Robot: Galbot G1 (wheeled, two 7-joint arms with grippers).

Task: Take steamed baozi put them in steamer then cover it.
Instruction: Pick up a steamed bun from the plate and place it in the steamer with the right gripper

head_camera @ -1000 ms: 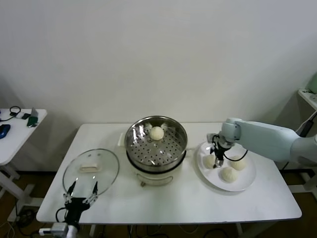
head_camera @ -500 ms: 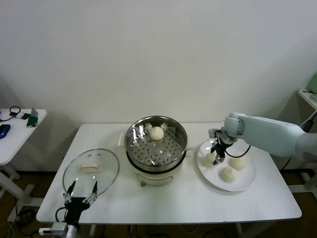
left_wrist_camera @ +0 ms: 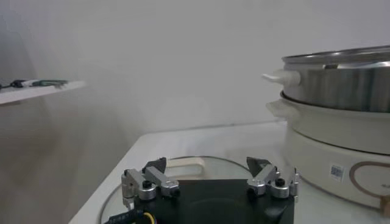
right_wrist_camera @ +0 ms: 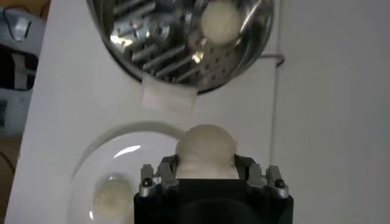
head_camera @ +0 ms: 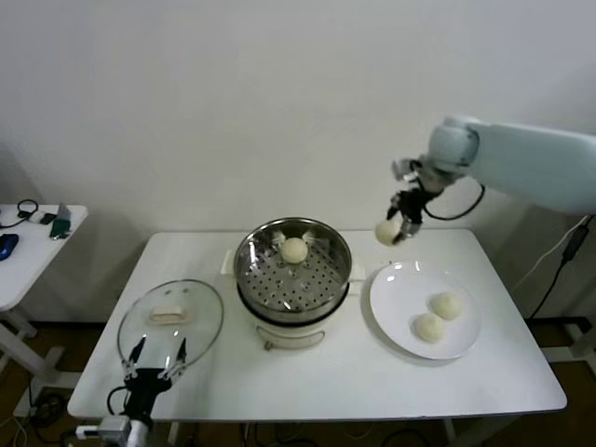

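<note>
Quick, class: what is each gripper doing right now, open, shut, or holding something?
Left gripper: open, empty, over the lid's near edge.
Right gripper: shut on a baozi, raised between plate and steamer.

Head cam looked forward and down over the whole desk (head_camera: 326,382). Left wrist cam sat low, close, side-on to the steamer (left_wrist_camera: 341,115). Right wrist cam looked straight down from above; all three shared the steamer.

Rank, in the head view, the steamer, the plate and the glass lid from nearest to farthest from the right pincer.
From the right pincer, raised and shut on a baozi:
1. Plate, below it, on the table's right.
2. Steamer, mid-table to its left; nearly as close as the plate.
3. Glass lid, far left, by the left pincer.
</note>
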